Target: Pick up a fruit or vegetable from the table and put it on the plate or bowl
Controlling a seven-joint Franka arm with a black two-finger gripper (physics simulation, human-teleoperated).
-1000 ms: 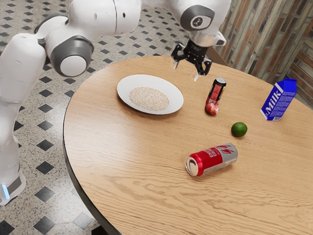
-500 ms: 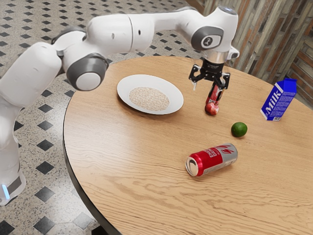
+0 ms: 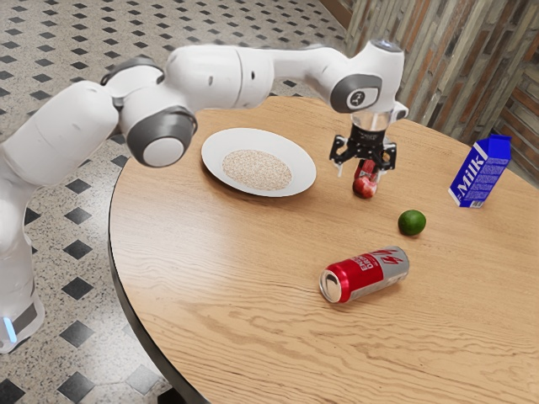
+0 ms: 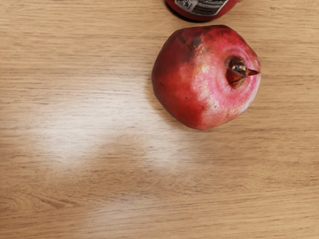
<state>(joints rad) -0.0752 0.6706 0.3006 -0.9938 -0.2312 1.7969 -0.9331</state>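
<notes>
A small red pomegranate (image 3: 365,186) lies on the round wooden table, right against an upright red and black can (image 3: 370,160) behind it. My gripper (image 3: 362,165) hangs open just above the fruit, one finger to each side, touching nothing. In the wrist view the pomegranate (image 4: 206,75) sits directly under my hand, its crown turned sideways, with the can's base (image 4: 201,7) beside it. A white plate (image 3: 295,158) holding a round patch of rice stands to the exterior view's left of the fruit. A green lime (image 3: 412,222) rests nearer the front right.
A red soda can (image 3: 364,273) lies on its side toward the table's front. A blue milk carton (image 3: 480,171) stands at the exterior view's right. The table edge (image 3: 126,278) curves along the left over a tiled floor.
My arm has swung to the exterior view's right and come down, from above the table's far edge to just over the pomegranate. The gripper stays open. No object has moved.
</notes>
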